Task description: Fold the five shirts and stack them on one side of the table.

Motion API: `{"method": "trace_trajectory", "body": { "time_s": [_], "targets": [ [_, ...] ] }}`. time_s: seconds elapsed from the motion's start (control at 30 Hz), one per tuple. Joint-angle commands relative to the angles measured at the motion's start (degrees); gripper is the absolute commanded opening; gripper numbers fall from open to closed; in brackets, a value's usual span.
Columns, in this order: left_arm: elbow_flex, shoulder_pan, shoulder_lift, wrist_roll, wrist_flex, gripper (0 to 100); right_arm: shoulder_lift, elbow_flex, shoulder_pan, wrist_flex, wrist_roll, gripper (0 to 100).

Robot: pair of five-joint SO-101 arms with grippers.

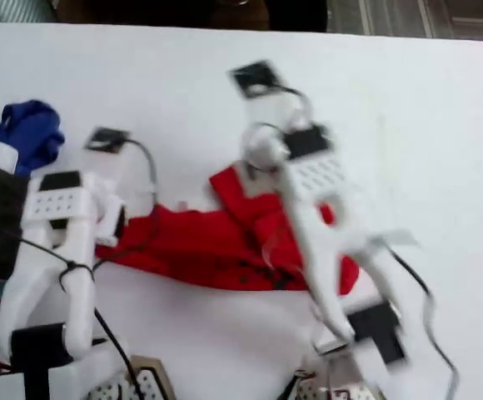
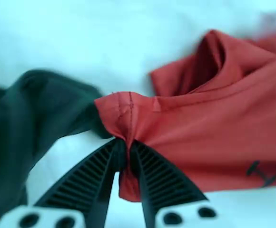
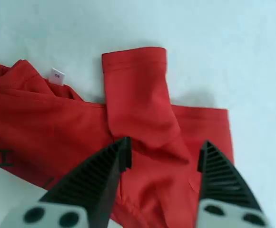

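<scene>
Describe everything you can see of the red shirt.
The red shirt is soft, creased cloth lying crumpled across the middle of the white table. One sleeve is folded over its body, and a small white tag shows by the neck. The left gripper pinches a stitched edge; the right gripper hangs open over it.

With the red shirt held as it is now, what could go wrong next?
1. The left hand pinches only a small edge of the red shirt; it may slip.
2. The dark garment lies beside that edge and could be dragged along.
3. The open right hand hangs over the sleeve; closing might bunch it.
</scene>
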Motion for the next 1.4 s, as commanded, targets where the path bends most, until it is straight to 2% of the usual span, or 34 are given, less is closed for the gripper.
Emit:
{"method": "trace_trajectory", "body": {
  "time_s": [0.0, 0.27, 0.53, 0.87, 0.93, 1.07, 1.2, 1.37],
  "targets": [
    [-1.5, -3.7, -2.5, 2.3, -1.9, 2, 15.8, -14.2, -3.6, 0.8, -1.1, 24.1],
    [-1.5, -3.9, -2.4, 2.1, -2.8, 2, 35.9, -38.7, -9.2, 7.6, -8.9, 24.1],
    [-1.8, -3.9, -2.4, 1.9, -2.8, 2, 50.1, -54.8, -11.0, 12.0, -9.7, 24.1],
    [-1.9, -3.9, -2.5, 1.9, -2.8, 2, 59.0, -63.5, -4.1, 12.4, -9.1, 23.3],
    [-1.9, -3.9, -2.5, 1.9, -2.8, 2, 59.5, -63.8, -2.8, 13.3, -9.1, 18.7],
    [-1.9, -3.9, -2.5, 1.9, -2.8, 2, 59.1, -63.9, 0.2, 13.5, -9.1, 2.6],
    [-1.9, -3.9, -2.5, 1.9, -2.8, 2, 59.1, -64.0, 3.6, 14.0, -8.9, 1.8],
    [-2.0, -3.5, -2.5, 1.9, -2.9, 2, 56.9, -67.3, 5.1, 17.4, -1.4, 2.0]
  ]
}}
